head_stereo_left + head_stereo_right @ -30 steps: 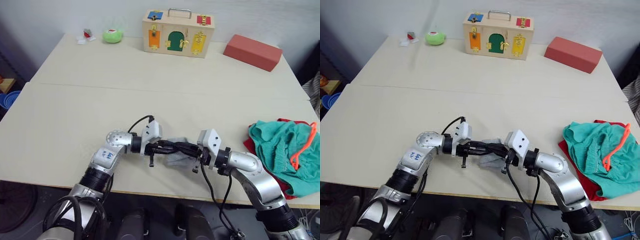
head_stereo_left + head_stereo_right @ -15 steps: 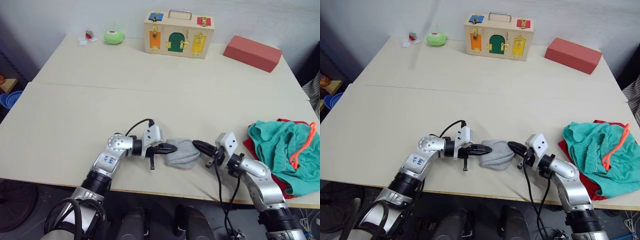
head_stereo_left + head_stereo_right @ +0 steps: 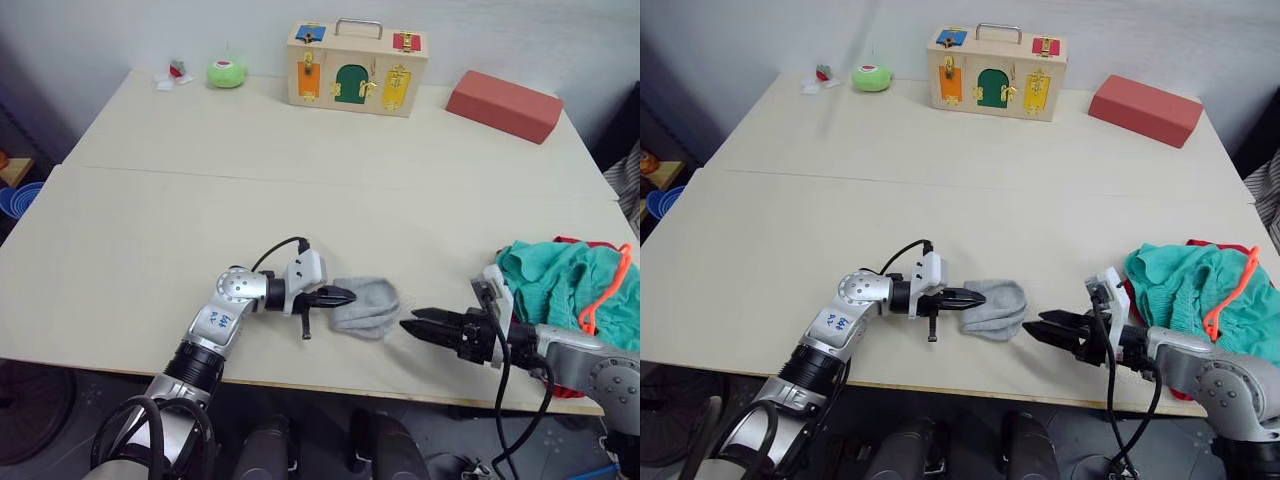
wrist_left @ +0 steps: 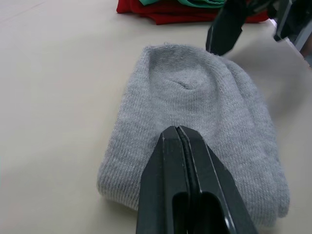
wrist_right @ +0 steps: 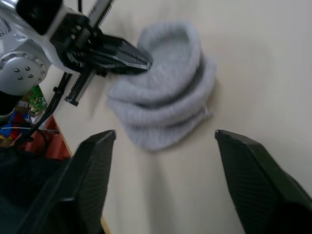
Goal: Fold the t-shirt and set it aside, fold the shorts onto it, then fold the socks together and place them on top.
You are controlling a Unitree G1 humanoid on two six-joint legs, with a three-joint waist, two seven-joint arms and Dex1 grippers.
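Note:
The socks (image 3: pixel 368 306) lie as one light grey folded bundle near the table's front edge. My left gripper (image 3: pixel 348 296) is shut, its tips pinched into the bundle's left edge, seen close in the left wrist view (image 4: pixel 178 128). My right gripper (image 3: pixel 1032 331) hovers just right of the socks, apart from them, its fingers (image 5: pixel 92 165) spread wide open and holding nothing. At the far right the teal shorts (image 3: pixel 560 280) with an orange drawstring (image 3: pixel 608 292) lie in a loose heap on the red t-shirt (image 3: pixel 1206 243), which is mostly covered.
A wooden latch box (image 3: pixel 358 68), a salmon-red block (image 3: pixel 505 104) and a green round object (image 3: pixel 227 72) stand along the back of the table. The table's front edge (image 3: pixel 300 372) runs just below both grippers.
My right gripper has opened, let go of the socks and drawn back to the right. The socks now lie flat, and the left gripper has stayed on them.

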